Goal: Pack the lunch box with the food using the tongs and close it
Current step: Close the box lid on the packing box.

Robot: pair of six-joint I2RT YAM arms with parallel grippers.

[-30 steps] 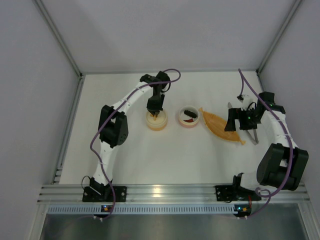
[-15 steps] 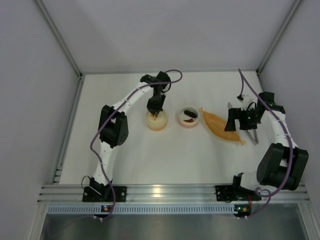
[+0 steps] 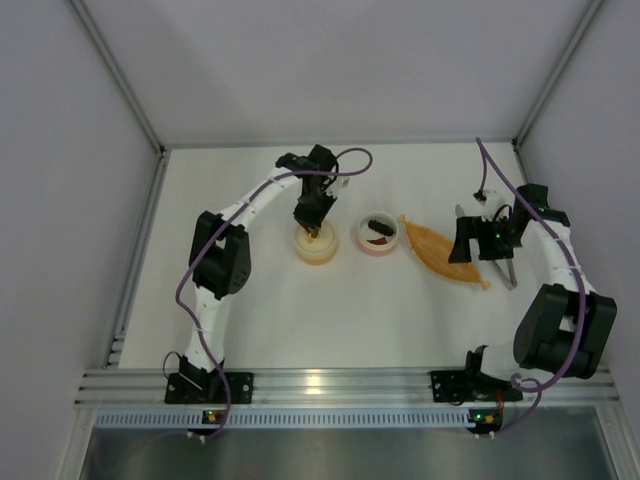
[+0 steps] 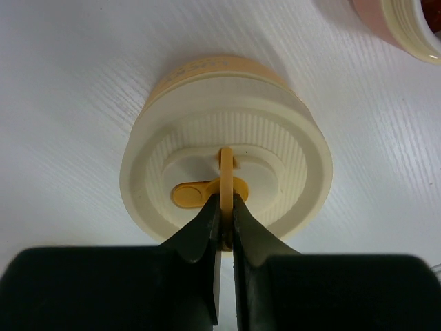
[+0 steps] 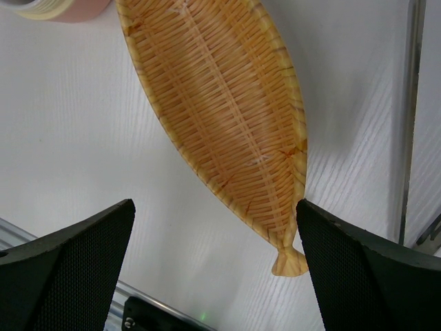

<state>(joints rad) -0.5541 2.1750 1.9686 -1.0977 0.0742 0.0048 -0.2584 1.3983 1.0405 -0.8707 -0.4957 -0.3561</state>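
Observation:
A round cream lid point(image 4: 227, 158) sits on the orange-yellow lunch box pot point(image 3: 314, 245). My left gripper point(image 4: 226, 210) is shut on the lid's upright yellow tab point(image 4: 226, 169); from above, the left gripper point(image 3: 312, 228) points straight down on it. Beside it, the open pink pot point(image 3: 379, 247) holds food point(image 3: 378, 226): dark brown pieces and a red bit. My right gripper point(image 5: 213, 207) hangs wide open over the tail end of the orange woven boat-shaped tray point(image 5: 213, 103), holding nothing. The grey tongs point(image 5: 411, 117) point(image 3: 505, 274) lie on the table just right of the tray, partly hidden under the right arm.
The pink pot's cream rim point(image 4: 406, 27) shows at the top right of the left wrist view. The woven tray point(image 3: 440, 252) lies diagonally between the pink pot and the right gripper point(image 3: 478, 245). Grey walls close in the table's left, back and right sides.
The left wrist has twisted a little over the cream lid, still pinching the tab, and its cable has swung right. The right arm has not moved.

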